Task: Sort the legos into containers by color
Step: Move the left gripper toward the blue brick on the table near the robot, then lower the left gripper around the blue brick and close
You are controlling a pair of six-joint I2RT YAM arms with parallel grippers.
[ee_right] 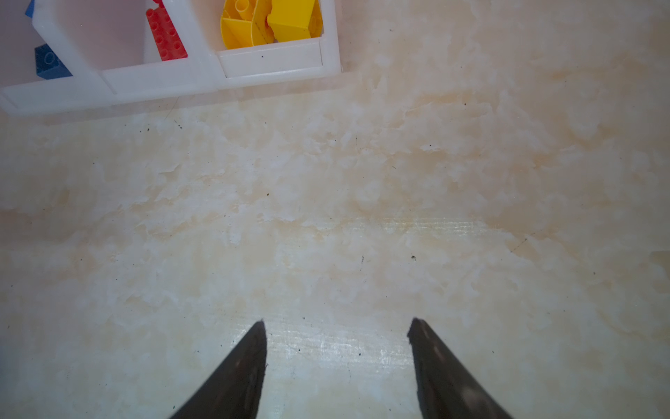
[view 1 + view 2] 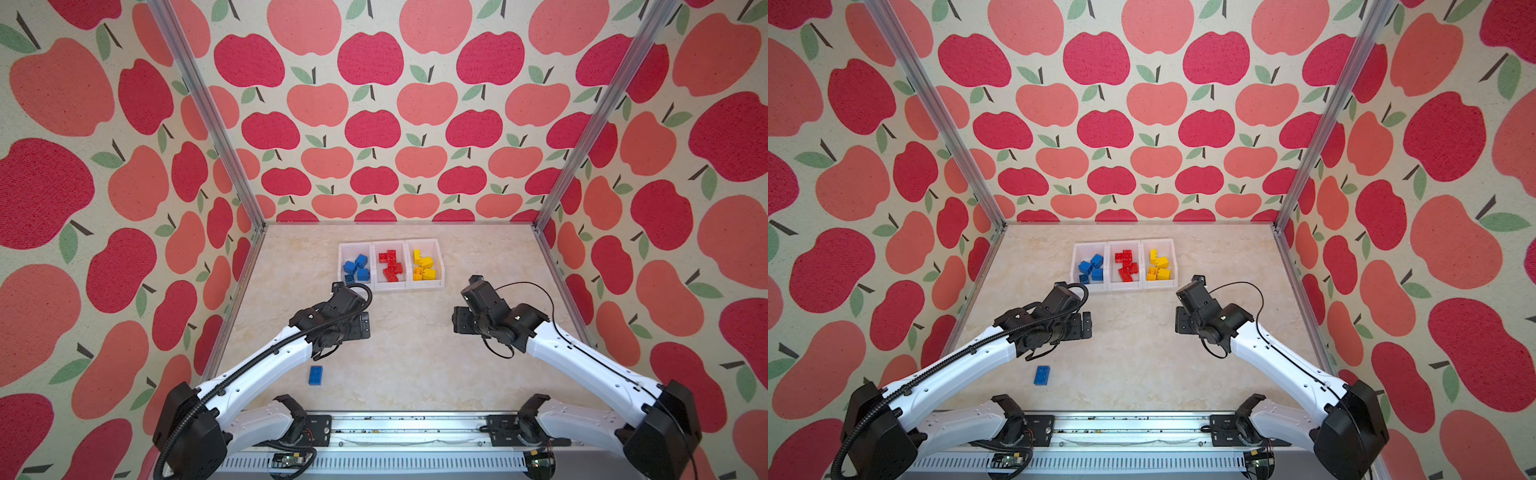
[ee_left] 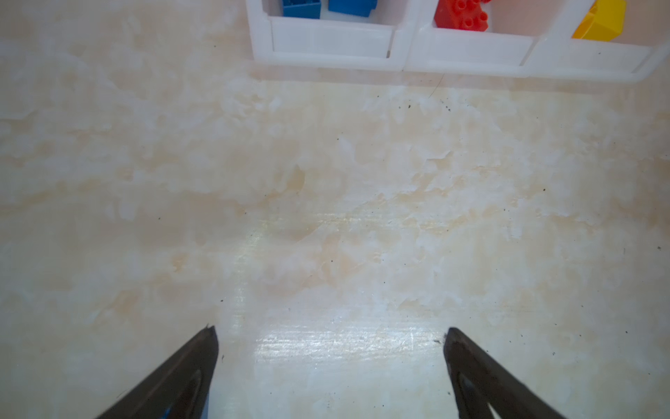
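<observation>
Legos (image 2: pixel 392 266) sit color-sorted in the containers (image 2: pixel 389 286), one blue brick (image 2: pixel 316 375) lies on the table (image 2: pixel 415 365), and the left gripper (image 3: pixel 330 329) and right gripper (image 1: pixel 337 321) gape empty.

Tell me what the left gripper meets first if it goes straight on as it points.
Ahead of the open left gripper lies bare tabletop, then the front wall of the blue-brick bin. Depth is unclear; it probably touches the tabletop first.

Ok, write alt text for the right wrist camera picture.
The right tool, open and empty, hangs above the marbled tabletop. Ahead, joined white bins hold yellow Lego bricks, a red brick and a blue brick, separately.
</observation>
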